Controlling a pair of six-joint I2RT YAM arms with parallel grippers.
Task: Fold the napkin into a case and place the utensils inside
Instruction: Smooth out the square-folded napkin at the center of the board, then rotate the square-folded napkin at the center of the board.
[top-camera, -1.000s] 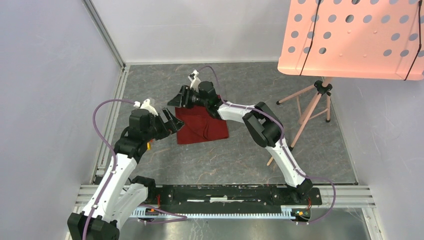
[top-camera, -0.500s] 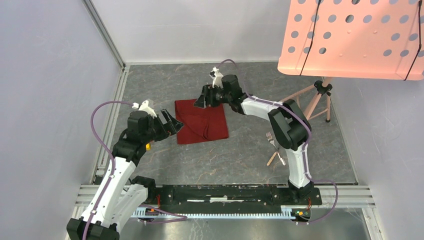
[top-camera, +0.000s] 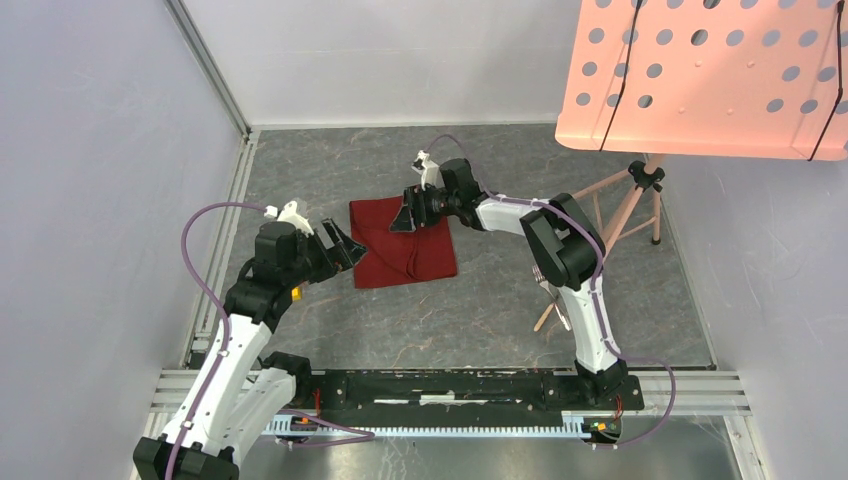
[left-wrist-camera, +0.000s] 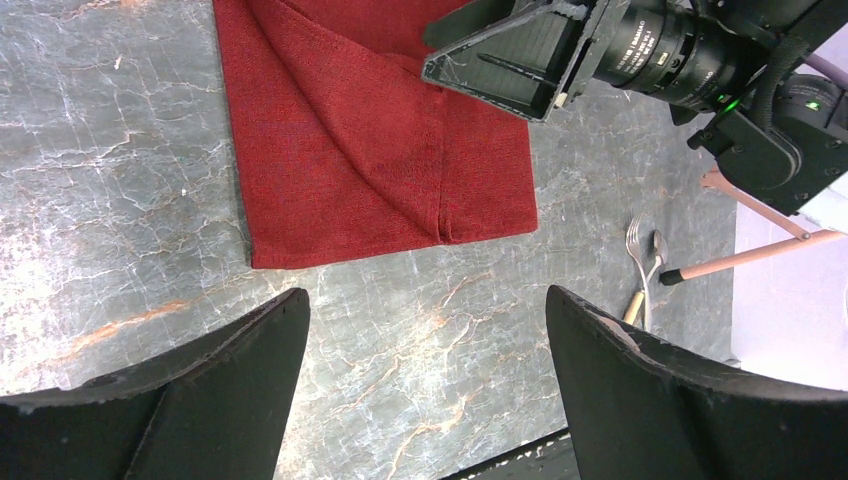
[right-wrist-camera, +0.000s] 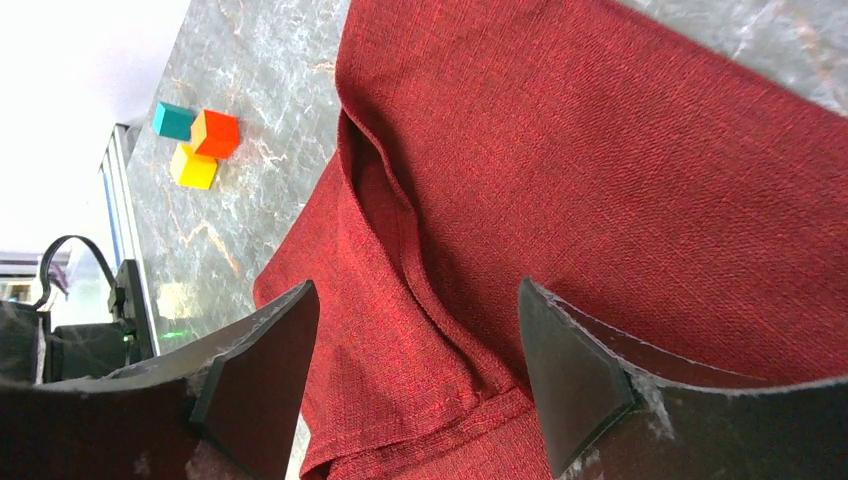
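Sliding along the napkin's far edge, the right gripper (top-camera: 406, 217) has left the far left corner, where it sat a second ago, and now hangs over the middle of that edge. The left arm has not shifted.

From its own wrist camera, the right gripper (right-wrist-camera: 415, 385) is released. Its two dark fingers (right-wrist-camera: 255, 385) stand wide apart with nothing pinched between them, and only red cloth shows below the gap.

The left gripper (top-camera: 345, 246) is likewise spread wide and empty, hovering just off the napkin's near left corner. In the left wrist view, bare table shows between its fingers (left-wrist-camera: 590, 370), and the gripper (left-wrist-camera: 425, 400) touches no cloth.

The napkin (top-camera: 405, 250) lies flat on the grey marbled table (top-camera: 450, 310), folded into a rough rectangle. A raised diagonal fold runs across it, and a narrow hemmed overlap runs down toward its near edge.

The fork (left-wrist-camera: 634, 240) and spoon (left-wrist-camera: 657, 243) lie crossed on the table, well apart from the napkin on its right side. They are just beside the tip of a pink tripod leg (left-wrist-camera: 745, 255).

Beyond the napkin's left edge, the right wrist view shows three small blocks (right-wrist-camera: 197, 142), teal, orange and yellow, clustered together on the table.
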